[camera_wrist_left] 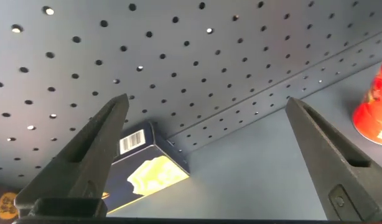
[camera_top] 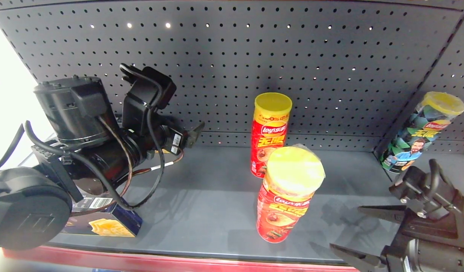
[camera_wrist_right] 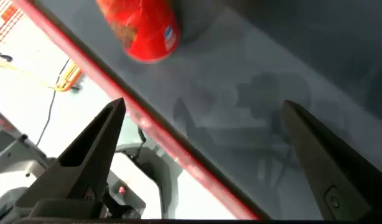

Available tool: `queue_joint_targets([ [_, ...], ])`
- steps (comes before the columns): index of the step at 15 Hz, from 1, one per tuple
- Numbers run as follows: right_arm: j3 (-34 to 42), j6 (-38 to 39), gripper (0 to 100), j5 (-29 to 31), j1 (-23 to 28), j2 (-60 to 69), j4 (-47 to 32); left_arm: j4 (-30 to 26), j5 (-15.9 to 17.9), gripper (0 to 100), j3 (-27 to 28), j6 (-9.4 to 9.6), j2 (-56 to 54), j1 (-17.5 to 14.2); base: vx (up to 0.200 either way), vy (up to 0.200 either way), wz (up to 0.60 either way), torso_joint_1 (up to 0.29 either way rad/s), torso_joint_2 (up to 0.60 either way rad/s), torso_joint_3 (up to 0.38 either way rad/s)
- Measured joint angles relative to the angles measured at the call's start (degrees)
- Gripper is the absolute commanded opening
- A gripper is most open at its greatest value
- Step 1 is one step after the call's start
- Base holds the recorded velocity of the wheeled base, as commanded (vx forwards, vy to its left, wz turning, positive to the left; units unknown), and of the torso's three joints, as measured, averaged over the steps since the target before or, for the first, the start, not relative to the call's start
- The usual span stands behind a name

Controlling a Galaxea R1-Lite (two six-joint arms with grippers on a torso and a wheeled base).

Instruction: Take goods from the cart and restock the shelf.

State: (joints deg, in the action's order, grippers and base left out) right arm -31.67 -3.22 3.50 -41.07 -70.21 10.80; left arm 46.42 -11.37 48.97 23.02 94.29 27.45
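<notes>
Head view: on the grey metal shelf (camera_top: 201,204), a red cylindrical chip tube (camera_top: 286,194) with a yellow lid stood at five o'clock of a matching far tube (camera_top: 269,134). A dark blue carton (camera_top: 103,223) lay at eight o'clock. The right end effector (camera_top: 345,226), at four o'clock of the near tube, gaped wide and empty.

Left wrist view: the left end effector (camera_wrist_left: 206,102) was spread wide and empty, facing the carton.

Right wrist view: the fingers straddled the shelf's red front edge. Placing looked done. The next move likely called for backing clear of the tube without knocking it, then returning to the cart.

Matt grey metal shelf (camera_top: 201,204), glossy red cans (camera_top: 284,211) with yellow plastic lids (camera_top: 295,168), glossy cardboard box (camera_top: 110,223)
</notes>
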Motion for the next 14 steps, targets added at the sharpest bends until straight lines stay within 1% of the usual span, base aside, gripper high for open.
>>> queue_joint_targets([
  [6, -7.61, -0.01, 100, 1.76, 0.33, -8.05, 0.0, 0.18, -0.01, 100, 0.06, 0.09, 0.0, -0.65, 0.0, 0.0, 0.0, 0.0, 0.0, 0.0],
  [14, -11.81, -0.12, 100, 1.72, 1.46, -13.58, 0.06, 1.3, -0.01, 100, 0.15, 0.24, 0.24, -0.74, 0.0, 0.0, 0.0, 0.0, 0.0, 0.0],
])
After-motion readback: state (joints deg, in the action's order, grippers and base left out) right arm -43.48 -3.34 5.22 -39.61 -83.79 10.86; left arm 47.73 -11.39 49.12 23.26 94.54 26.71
